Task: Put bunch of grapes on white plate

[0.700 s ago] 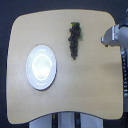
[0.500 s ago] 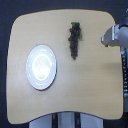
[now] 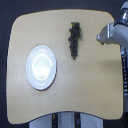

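The bunch of grapes (image 3: pixel 74 40) lies on the wooden table (image 3: pixel 85 85) toward the far middle, a long dark cluster with its green stem end pointing away. The white plate (image 3: pixel 41 67) sits on the exterior view's left of the table, round and glossy, with nothing on it. My gripper (image 3: pixel 103 36) hangs at the exterior view's right, a grey blurred shape a short way to the right of the grapes and apart from them. Its fingers are too blurred to read as open or shut.
The rest of my arm (image 3: pixel 120 31) runs off the right edge of the view. The rounded table edge curves along the right side beneath it. Dark floor surrounds the table.
The gripper has shifted slightly toward the grapes from the right. The grapes and the plate have not moved.
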`<move>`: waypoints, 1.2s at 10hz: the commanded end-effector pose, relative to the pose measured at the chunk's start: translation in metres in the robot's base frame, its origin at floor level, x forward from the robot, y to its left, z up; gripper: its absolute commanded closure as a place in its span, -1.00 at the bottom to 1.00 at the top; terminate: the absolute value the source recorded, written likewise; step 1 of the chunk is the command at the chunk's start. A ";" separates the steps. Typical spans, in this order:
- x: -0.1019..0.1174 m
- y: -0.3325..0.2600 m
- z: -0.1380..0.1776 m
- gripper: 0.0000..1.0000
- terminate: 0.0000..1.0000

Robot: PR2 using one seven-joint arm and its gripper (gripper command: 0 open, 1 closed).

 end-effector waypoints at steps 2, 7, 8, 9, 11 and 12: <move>0.051 0.084 -0.036 -1.00 -1.00; 0.084 0.152 -0.098 -1.00 -1.00; 0.094 0.160 -0.109 -1.00 -1.00; 0.101 0.168 -0.121 -1.00 -1.00; 0.106 0.181 -0.142 -1.00 -1.00; 0.107 0.181 -0.151 -1.00 -1.00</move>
